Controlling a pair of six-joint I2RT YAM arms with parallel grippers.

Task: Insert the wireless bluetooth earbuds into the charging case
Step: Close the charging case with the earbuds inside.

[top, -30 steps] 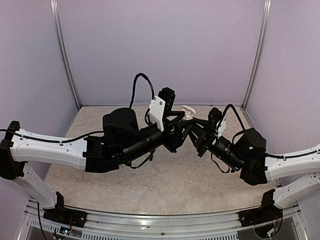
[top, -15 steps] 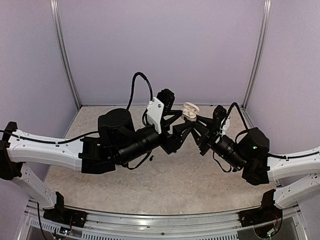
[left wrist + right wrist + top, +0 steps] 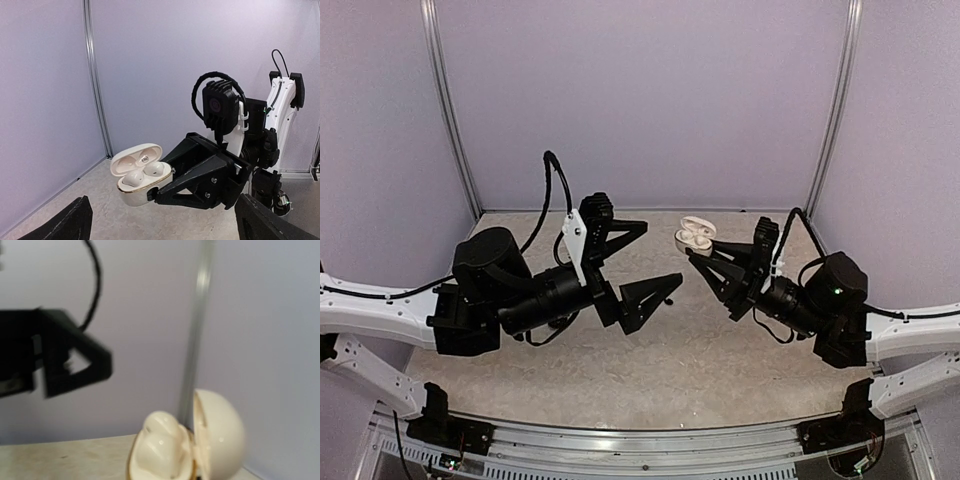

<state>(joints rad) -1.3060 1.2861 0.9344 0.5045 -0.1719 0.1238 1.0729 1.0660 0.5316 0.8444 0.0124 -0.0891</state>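
Left arm (image 3: pixel 375 305) comes in from the left, forearm roughly level above the table (image 3: pixel 660 370), wrist pointing right. Left fingers (image 3: pixel 645 297) spread wide, nothing between them.

Right arm (image 3: pixel 910 325) comes in from the right, wrist tilted up and pointing left toward the left fingers. Right fingers (image 3: pixel 722 262) clamp the base of the white charging case (image 3: pixel 135 192). The case is in the air just beyond the left fingertips, not touching them.

Case lid hinged open. Two white earbuds (image 3: pixel 134 177) sit side by side in its wells.

Beyond: purple wall panels (image 3: pixel 640 100).
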